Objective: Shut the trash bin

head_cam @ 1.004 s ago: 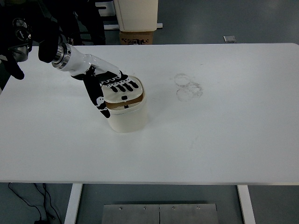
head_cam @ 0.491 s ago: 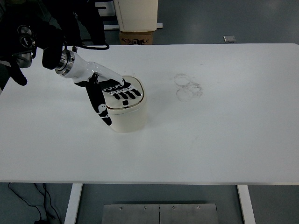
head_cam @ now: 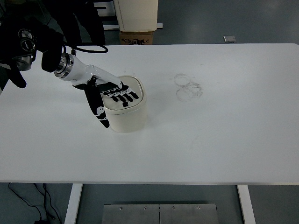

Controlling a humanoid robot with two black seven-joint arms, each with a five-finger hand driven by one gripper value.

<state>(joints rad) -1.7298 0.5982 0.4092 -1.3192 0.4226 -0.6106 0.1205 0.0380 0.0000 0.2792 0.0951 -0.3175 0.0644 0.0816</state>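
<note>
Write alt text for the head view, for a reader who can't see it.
The robot's left hand lies flat, fingers spread, on the lid of a cream trash bin standing on a white table. The lid looks down. Faint ring marks lie to the right.

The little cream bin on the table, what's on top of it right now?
The robot's left hand lies flat on the bin's lid, fingers spread, its thumb hanging down the bin's side. The lid looks shut, so nothing inside can be seen.

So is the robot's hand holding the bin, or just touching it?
Just touching. The left hand lies flat, fingers spread on the trash bin lid, thumb hanging down its side. Nothing is gripped.
</note>
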